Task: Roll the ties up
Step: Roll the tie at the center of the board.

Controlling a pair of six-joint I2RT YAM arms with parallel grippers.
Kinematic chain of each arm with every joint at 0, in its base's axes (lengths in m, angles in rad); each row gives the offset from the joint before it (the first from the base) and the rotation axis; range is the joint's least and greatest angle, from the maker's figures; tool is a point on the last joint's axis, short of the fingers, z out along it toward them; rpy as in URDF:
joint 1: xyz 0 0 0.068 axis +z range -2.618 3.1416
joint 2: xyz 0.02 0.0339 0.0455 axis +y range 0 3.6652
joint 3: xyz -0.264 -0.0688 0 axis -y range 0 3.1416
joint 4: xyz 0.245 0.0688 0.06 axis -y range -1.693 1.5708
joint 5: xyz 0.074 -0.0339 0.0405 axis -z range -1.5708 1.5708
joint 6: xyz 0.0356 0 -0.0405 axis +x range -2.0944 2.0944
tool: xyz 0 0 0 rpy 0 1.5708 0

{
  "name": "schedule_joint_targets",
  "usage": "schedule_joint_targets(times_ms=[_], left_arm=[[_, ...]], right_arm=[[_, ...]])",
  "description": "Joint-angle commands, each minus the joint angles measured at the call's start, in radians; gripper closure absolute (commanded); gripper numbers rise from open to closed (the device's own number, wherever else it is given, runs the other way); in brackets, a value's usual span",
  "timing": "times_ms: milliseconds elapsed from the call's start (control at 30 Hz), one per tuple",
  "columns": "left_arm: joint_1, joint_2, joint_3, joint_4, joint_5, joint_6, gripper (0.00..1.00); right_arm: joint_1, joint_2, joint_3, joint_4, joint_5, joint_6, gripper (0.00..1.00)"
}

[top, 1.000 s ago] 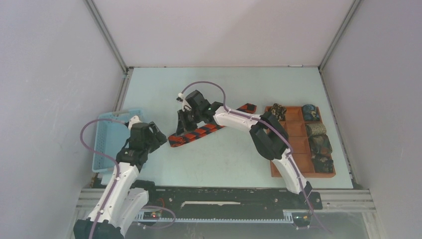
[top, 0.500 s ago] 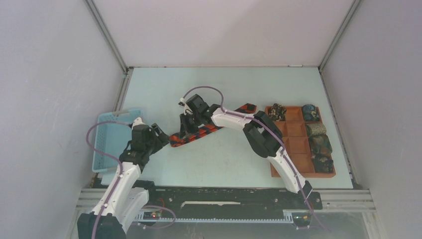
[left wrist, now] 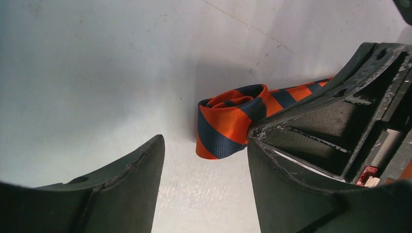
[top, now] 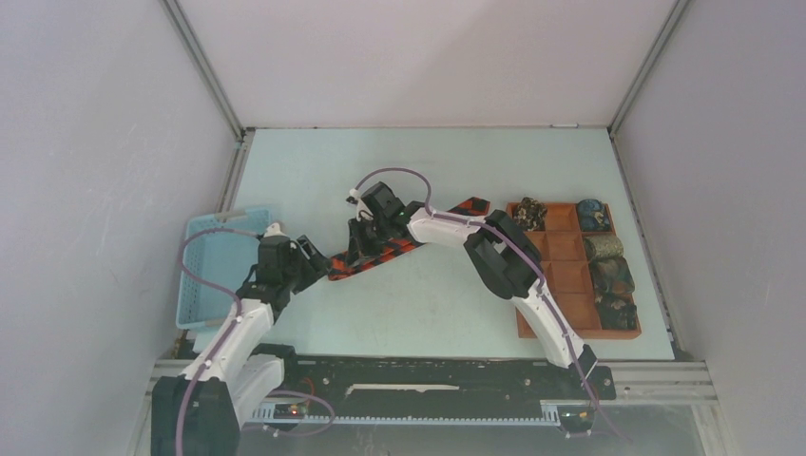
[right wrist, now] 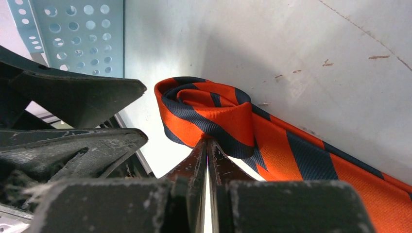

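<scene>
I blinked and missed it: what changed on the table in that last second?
The left hand slid right, from the basket up to the rolled end of the tie, still open. The right hand stayed shut, tips against the tie; basket and tray unmoved.

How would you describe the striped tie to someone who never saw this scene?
On the pale green table, look between the light blue plastic basket and the brown compartmented tray. There lies a long, narrow fabric necktie with orange and dark diagonal stripes. Unlike the small dark rolled ties in the tray, it is stretched out, curled only at one end.
</scene>
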Motion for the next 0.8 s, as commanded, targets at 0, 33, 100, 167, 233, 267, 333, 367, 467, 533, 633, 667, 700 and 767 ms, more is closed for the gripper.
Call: schedule_joint_targets(times_ms=[0,33,100,167,233,267,333,367,467,533,633,667,700,767], left_arm=[[0.009,0.048,-0.017,0.118,0.059,-0.003,0.31],[0.008,0.061,-0.019,0.132,0.065,-0.001,0.32],[0.008,0.09,-0.019,0.15,0.074,0.001,0.32],[0.008,0.119,-0.019,0.173,0.093,0.002,0.33],[0.008,0.146,-0.019,0.195,0.113,0.0,0.33],[0.007,0.158,-0.018,0.2,0.114,-0.002,0.34],[0.007,0.178,-0.019,0.214,0.126,-0.004,0.35],[0.006,0.185,-0.021,0.222,0.129,-0.005,0.36],[0.007,0.209,-0.024,0.226,0.136,-0.008,0.36],[0.007,0.233,-0.024,0.262,0.144,-0.009,0.37],[0.003,0.269,-0.024,0.288,0.158,-0.011,0.39],[0.001,0.282,-0.024,0.295,0.16,-0.012,0.4],[-0.001,0.29,-0.023,0.3,0.16,-0.012,0.41],[-0.006,0.303,-0.022,0.307,0.159,-0.012,0.45]], right_arm=[[-0.011,-0.022,-0.021,0.016,0.009,-0.005,0.94],[-0.012,-0.022,-0.023,0.016,0.008,-0.005,0.94],[-0.014,-0.023,-0.026,0.017,0.007,-0.003,0.94],[-0.015,-0.025,-0.029,0.019,0.006,-0.003,0.94],[-0.016,-0.027,-0.032,0.021,0.004,-0.004,0.94],[-0.016,-0.029,-0.031,0.021,0.003,-0.005,0.94],[-0.018,-0.031,-0.033,0.02,0.004,-0.005,0.94],[-0.019,-0.032,-0.033,0.02,0.003,-0.006,0.94],[-0.021,-0.035,-0.032,0.019,0.002,-0.005,0.94],[-0.023,-0.037,-0.031,0.021,0.002,-0.005,0.94],[-0.024,-0.038,-0.028,0.02,0.001,-0.005,0.94],[-0.025,-0.038,-0.027,0.018,0.0,-0.006,0.94],[-0.025,-0.039,-0.027,0.019,-0.001,-0.005,0.94],[-0.026,-0.042,-0.025,0.016,-0.001,-0.008,0.94]])
